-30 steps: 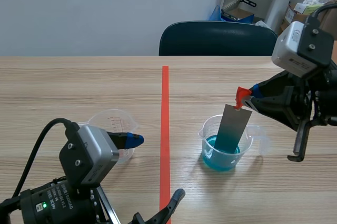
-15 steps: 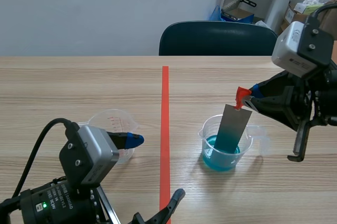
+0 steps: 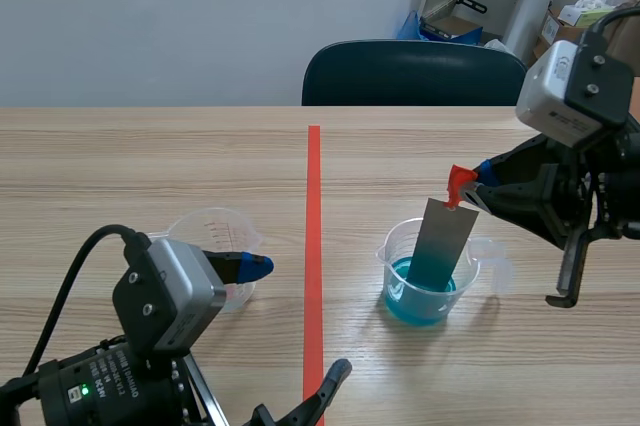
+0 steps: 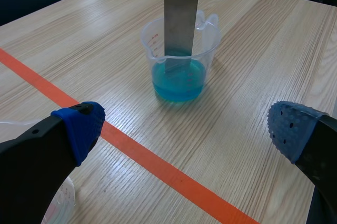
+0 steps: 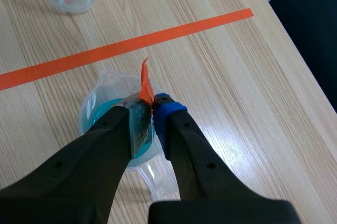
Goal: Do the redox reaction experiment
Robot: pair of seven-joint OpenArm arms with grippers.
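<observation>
While the right arm is hanging over the right side of the table (image 3: pixel 150 156), its gripper (image 3: pixel 478 186) is pinching the top end of a thin grey metal strip (image 3: pixel 443 241), right where a little orange-red tab (image 3: pixel 460 184) is sticking out above the fingers. That strip is leaning a bit off upright and its lower end is dipping into the blue liquid (image 3: pixel 420 301) that's sitting in the bottom of a clear plastic beaker (image 3: pixel 392 258), which is standing to the right of the tape line, about midway between the near and far edges. Over on the near left, the left gripper (image 4: pixel 184 124) is sitting low with its fingers spread wide apart and nothing between them, blue pads showing. A second clear beaker (image 3: pixel 215 236) is standing left of the tape line, just beyond one of those fingers, and honestly I'm not managing to tell whether they're touching. At the far edge a dark chair (image 3: pixel 410 71) is standing tucked up against the table.
</observation>
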